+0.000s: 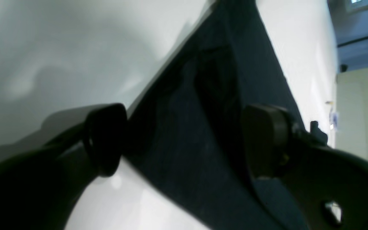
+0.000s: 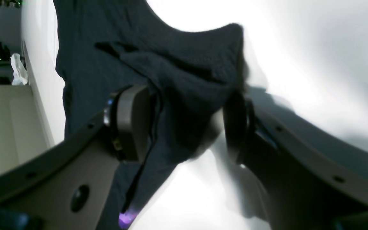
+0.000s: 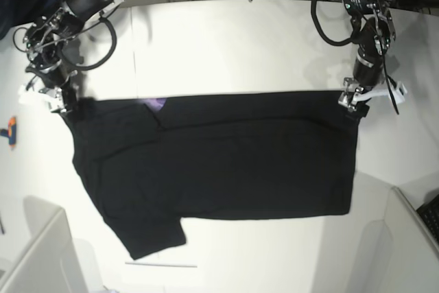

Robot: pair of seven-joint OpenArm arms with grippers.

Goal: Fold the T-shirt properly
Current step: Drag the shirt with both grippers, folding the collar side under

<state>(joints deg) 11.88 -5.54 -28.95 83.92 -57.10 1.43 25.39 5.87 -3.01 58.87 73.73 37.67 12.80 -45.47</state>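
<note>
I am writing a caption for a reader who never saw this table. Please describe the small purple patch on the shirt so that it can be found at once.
On the white table lies a large black cloth T-shirt, spread wide. Follow its far edge toward the right gripper at the corner. The purple patch peeks out there beside a diagonal fold, the only colour on the dark cloth.

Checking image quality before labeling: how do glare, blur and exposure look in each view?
Left wrist: soft all over, the left hand and T-shirt nearly black, cloth texture faint. Right wrist: the table blows out to white, the shirt edge smears, the shirt's purple patch sits at the bottom. Base: sharpest and evenly lit, though the shirt reads as a near-flat black patch.
</note>
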